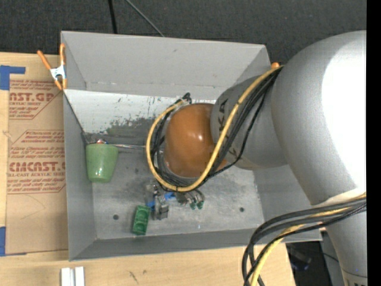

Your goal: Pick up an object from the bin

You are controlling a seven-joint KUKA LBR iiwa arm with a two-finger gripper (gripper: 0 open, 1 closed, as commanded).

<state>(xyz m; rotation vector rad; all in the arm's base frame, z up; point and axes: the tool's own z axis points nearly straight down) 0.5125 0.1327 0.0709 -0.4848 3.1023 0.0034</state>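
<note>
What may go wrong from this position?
1. The dark green block lies just lower-left of the pincer; it may be pushed away rather than grasped.
2. The orange wrist cover hides most of the pincer from the camera, so a miss may go unnoticed.
3. The light green cup is farther to the left; a leftward sweep could knock it.

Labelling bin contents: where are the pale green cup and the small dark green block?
pale green cup [101, 162], camera view, on its side wall.
small dark green block [140, 220], camera view, on its top face.
</note>
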